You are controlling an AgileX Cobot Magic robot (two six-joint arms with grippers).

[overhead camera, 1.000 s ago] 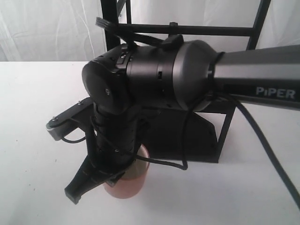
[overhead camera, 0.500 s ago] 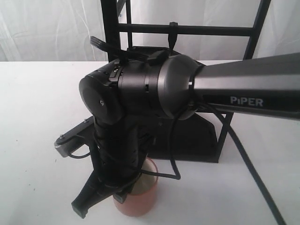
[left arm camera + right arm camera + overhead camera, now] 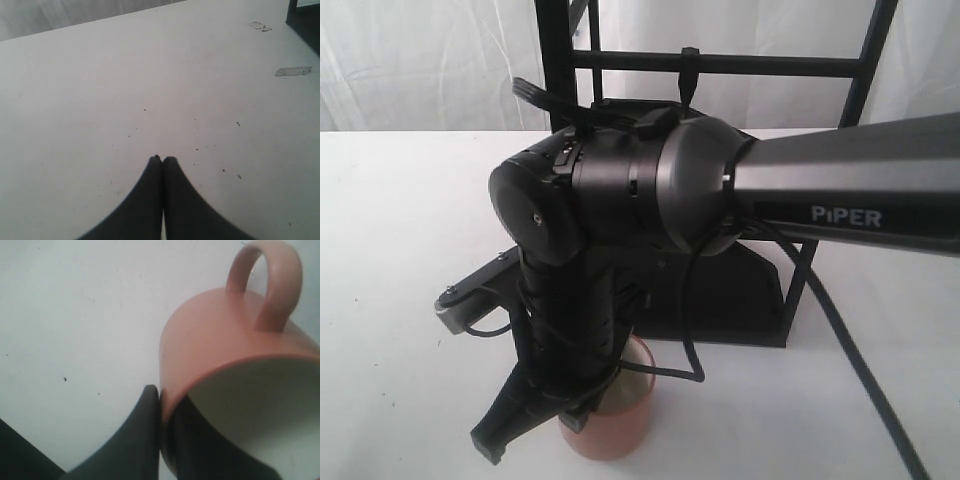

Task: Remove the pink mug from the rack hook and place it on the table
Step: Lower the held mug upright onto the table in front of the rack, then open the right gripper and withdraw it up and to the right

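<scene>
The pink mug (image 3: 620, 425) is off the rack and low over the white table (image 3: 400, 220), in front of the rack's base. My right gripper (image 3: 575, 405) is shut on its rim. In the right wrist view one finger lies outside the salmon wall and one inside the cream interior, so the right gripper (image 3: 161, 395) pinches the pink mug (image 3: 220, 335), whose loop handle (image 3: 272, 280) faces away. Whether the base touches the table I cannot tell. The rack hook (image 3: 688, 78) on the crossbar is bare. My left gripper (image 3: 162, 159) is shut on nothing, over bare table (image 3: 100, 90).
The tall black rack (image 3: 555, 60) stands behind the right arm, with its dark base shelf (image 3: 740, 290) close behind the mug. Scraps of clear tape (image 3: 292, 71) lie on the table near the rack's corner (image 3: 305, 25).
Over the last second the right arm came down and slightly right with the mug, bringing it closer to the table. In the last half second it has hardly moved.
</scene>
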